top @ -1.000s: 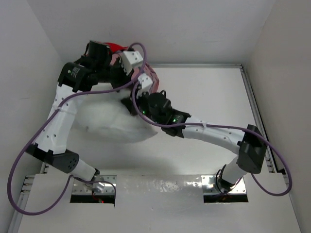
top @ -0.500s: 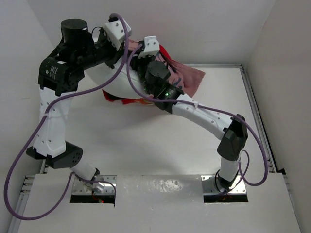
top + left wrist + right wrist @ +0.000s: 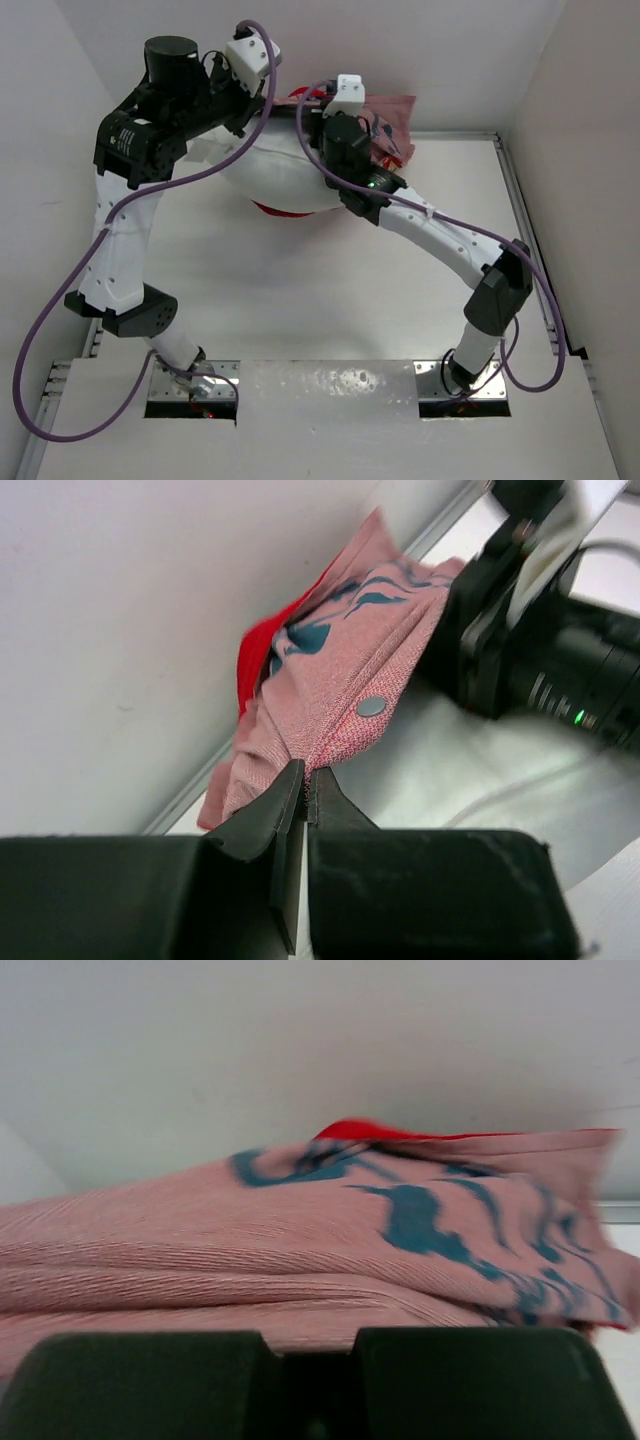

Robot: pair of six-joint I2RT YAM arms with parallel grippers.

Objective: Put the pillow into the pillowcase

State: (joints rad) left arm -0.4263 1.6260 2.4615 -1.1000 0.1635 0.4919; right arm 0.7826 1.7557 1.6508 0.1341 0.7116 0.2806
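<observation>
The white pillow (image 3: 285, 175) hangs bunched between the two raised arms near the back wall. It also shows in the left wrist view as the pillow (image 3: 500, 775) just beside my fingers. The pillowcase (image 3: 392, 122), pink inner side out, drapes to the right, and a red strip peeks out under the pillow. My left gripper (image 3: 306, 776) is shut on the pillowcase (image 3: 330, 695) at its hem, close to a metal snap. My right gripper (image 3: 310, 1345) is shut on the pillowcase (image 3: 300, 1250), whose pink folds with teal print fill that view.
The back wall (image 3: 400, 50) stands right behind the cloth, and side walls close in the table (image 3: 420, 330). A metal rail (image 3: 525, 210) runs along the table's right edge. The right wrist's dark housing (image 3: 540, 650) sits close to my left fingers.
Both arms have risen and swung toward the back wall, carrying the pillowcase up. The pillow has left the table's left-middle and now hangs high between the grippers.
</observation>
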